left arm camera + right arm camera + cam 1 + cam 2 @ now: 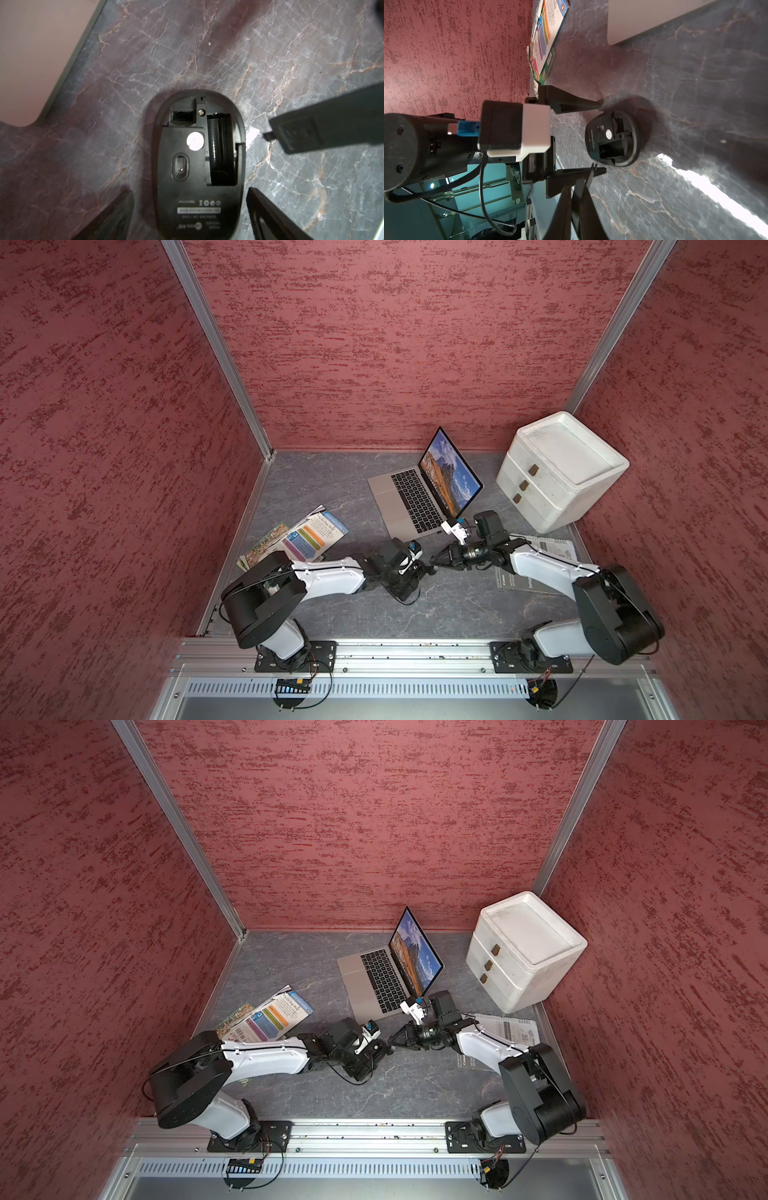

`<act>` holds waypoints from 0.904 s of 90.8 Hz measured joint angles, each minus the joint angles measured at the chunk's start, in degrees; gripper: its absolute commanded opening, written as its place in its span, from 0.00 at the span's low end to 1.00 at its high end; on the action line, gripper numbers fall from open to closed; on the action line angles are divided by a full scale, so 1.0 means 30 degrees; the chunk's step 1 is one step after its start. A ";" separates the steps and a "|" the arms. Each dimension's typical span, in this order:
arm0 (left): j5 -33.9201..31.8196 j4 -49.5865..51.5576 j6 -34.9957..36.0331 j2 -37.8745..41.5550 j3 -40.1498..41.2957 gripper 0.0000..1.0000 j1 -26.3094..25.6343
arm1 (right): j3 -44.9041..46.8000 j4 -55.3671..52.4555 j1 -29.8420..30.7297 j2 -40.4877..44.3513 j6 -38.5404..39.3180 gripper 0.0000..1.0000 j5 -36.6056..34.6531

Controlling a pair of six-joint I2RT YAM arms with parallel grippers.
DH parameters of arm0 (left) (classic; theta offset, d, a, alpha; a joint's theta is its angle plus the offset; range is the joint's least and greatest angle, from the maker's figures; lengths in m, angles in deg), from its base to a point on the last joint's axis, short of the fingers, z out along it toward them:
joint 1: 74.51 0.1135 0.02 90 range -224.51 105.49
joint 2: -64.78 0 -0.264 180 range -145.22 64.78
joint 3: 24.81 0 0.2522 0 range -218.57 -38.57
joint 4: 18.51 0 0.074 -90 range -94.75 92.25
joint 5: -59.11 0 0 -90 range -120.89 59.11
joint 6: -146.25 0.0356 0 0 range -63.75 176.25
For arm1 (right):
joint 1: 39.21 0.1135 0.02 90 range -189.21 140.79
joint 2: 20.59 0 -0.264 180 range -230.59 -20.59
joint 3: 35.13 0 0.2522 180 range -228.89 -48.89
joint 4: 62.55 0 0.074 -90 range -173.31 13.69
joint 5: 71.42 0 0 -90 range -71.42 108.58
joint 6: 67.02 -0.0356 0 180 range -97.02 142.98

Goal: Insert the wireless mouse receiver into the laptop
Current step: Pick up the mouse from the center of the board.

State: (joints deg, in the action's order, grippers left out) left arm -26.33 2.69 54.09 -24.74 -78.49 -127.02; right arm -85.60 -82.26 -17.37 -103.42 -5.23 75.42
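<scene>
Left claw (189,190) held wide open astride the upturned mouse (197,158), no contact seen. Right claw (435,565) shut tight, tip just beside the mouse; it holds a small dark piece. Receiver not made out. Cover-refitting step: mouse to be clamped first. Laptop (415,493) open beyond.

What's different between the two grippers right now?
The left gripper is open, its fingers either side of the upturned mouse; the right gripper is shut, pinching a small dark piece. The left points down at the table; the right lies nearly level. Both are black, two-fingered.
</scene>
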 measured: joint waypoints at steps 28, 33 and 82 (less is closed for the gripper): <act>0.0000 -0.0852 0.1202 -0.0685 -0.0226 0.53 -0.0007 | -0.2076 -0.2586 -0.0095 -0.2193 0.2215 0.00 0.0240; 0.0015 -0.0918 0.1508 -0.0721 -0.0226 0.50 -0.0007 | -0.2353 -0.3264 -0.0211 -0.2295 0.2608 0.00 0.0313; -0.0073 -0.2106 0.4954 -0.0546 0.0474 0.42 -0.0903 | -0.4204 -0.8036 -0.0699 -0.4699 0.6054 0.00 0.1821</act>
State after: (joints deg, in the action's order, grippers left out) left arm -26.55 -3.62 68.96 -26.37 -77.07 -129.73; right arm -98.21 -106.37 -19.47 -117.52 12.93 80.88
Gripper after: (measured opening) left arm 0.621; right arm 0.110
